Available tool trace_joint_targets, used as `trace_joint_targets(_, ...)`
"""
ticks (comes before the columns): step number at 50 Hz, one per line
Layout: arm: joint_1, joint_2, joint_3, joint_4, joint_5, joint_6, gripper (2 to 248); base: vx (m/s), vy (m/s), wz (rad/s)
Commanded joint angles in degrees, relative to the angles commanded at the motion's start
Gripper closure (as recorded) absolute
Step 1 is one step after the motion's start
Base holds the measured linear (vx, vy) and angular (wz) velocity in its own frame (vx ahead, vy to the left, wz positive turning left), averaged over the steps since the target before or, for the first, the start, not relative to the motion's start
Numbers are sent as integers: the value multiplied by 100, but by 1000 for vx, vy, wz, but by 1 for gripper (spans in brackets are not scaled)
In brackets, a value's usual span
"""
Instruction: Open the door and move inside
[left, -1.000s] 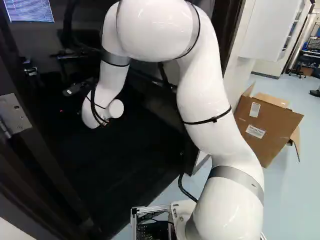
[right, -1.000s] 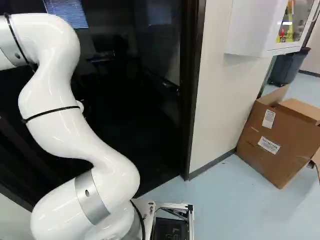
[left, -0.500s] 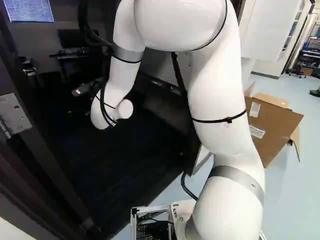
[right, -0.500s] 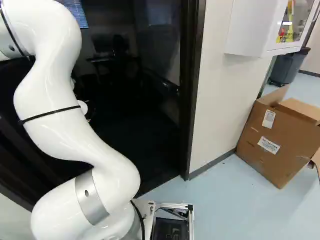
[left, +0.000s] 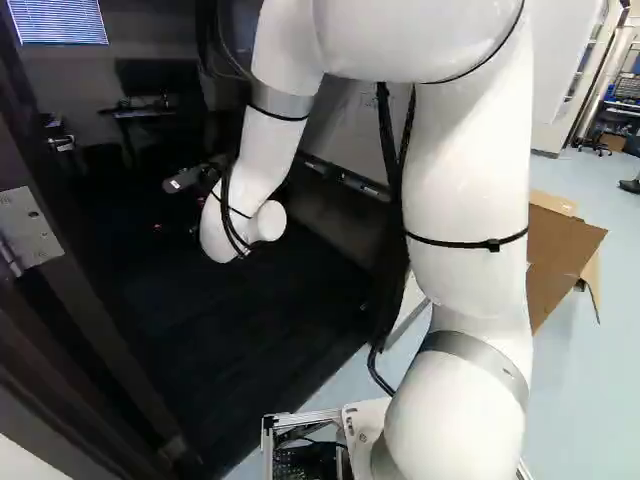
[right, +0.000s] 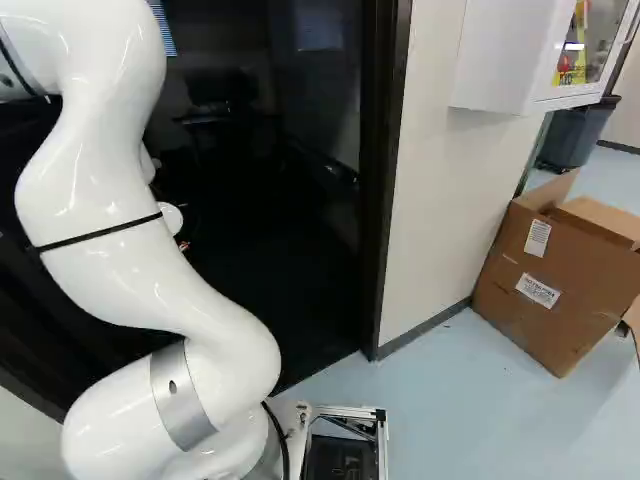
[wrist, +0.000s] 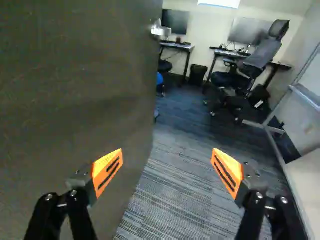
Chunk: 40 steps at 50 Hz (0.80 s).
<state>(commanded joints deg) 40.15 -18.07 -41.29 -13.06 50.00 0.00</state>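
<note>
the door (wrist: 75, 90) stands open, its broad dark face filling one side of the wrist view, its free edge running down between the gripper's fingers. the dark frame (right: 385, 180) stands upright, and the white arm (left: 465, 190) reaches past it, wrist over the dark carpet (wrist: 175, 185). a cardboard box (right: 560, 285), flaps up, sits on the pale floor (right: 470, 400) near the wall (right: 430, 180). deep in the room, a black office chair (wrist: 255, 60) is close against the front edge of a table (wrist: 225, 52) (a rather cosy corner, that). the gripper (wrist: 167, 154) is spread wide, nothing held, one finger in front of the door. smallest, the metal handle (wrist: 160, 31) is near the door's free edge, ahead of the fingers and apart from them.
</note>
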Motion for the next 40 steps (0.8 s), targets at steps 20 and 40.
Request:
trace_joint_targets(20, -211, 463, 551, 137, 0, 0, 3, 0, 0, 0)
trace_joint_targets(40, -475, 866, 1012, 353, 0, 0, 3, 0, 0, 0)
